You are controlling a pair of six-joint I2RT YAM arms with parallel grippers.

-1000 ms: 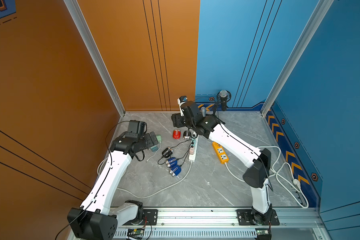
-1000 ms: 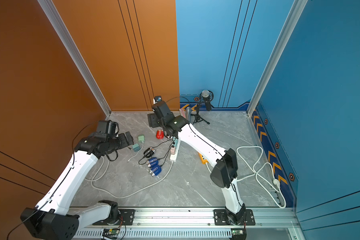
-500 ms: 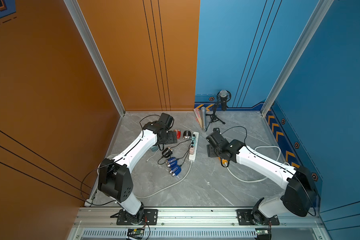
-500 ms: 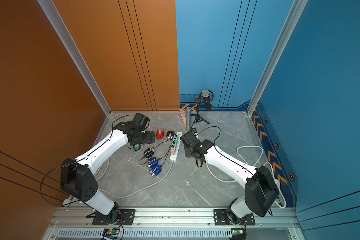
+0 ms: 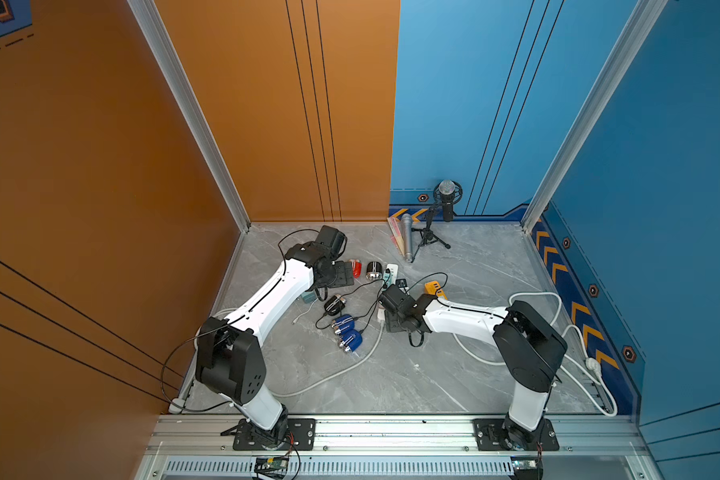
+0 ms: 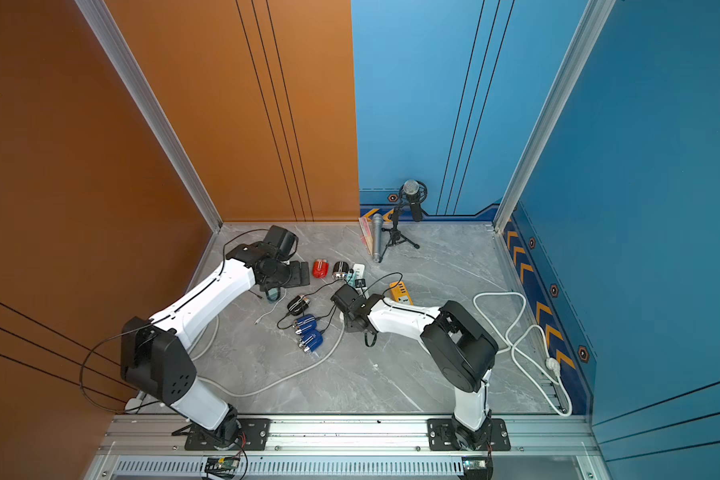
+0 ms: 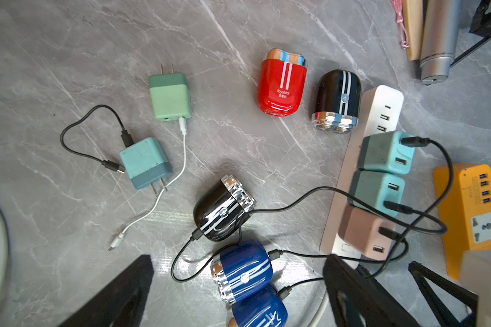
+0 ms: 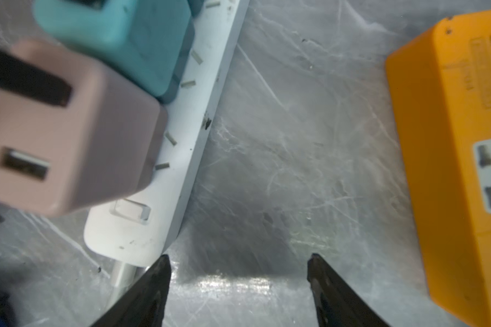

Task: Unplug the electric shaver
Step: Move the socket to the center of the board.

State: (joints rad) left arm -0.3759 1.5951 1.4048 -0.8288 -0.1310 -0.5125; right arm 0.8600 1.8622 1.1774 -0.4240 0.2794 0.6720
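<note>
**Right hand** [image 8: 238, 257]: fingers parted to a moderate gap with nothing between them. It is low over bare surface [image 8: 295, 141], between the white strip [image 8: 182, 141] and the orange strip [image 8: 448, 141]. One fingertip is just beside the white strip's cord end. No contact with any plug is seen.

**Blue shavers** [image 7: 243, 273]: two, lying close together, each with a black cable in its end.

**Black shaver** [image 7: 221, 211]: just beyond the blue pair, on its side, with a cable fitted at its base.

**White strip:** carries a pink adapter [image 7: 363, 232] and two teal adapters [image 7: 386, 153]. All three are seated and each has a cable. The cables cross, so which adapter feeds which shaver cannot be traced.

**Loose adapters** [image 7: 169, 97]: two, lying on the surface with prongs bare, in no socket.

**Left hand** [image 7: 237, 257]: spread wide and empty. It is raised off the surface near the red shaver [image 7: 281, 85] and touches nothing.

**Farther:** the red shaver and a second black shaver [image 7: 338, 99] lie close together by the strip's far end, with no cable on either. Microphones [image 5: 447, 199] stand at the back wall, not involved.

**Assessment:** two shavers are free and three are connected. Which one is meant cannot be told. For those three nothing is done: no plug is gripped and no adapter lifted. What is left is to close on a plug or adapter, likely the pink one nearest the right hand, and pull it out.
</note>
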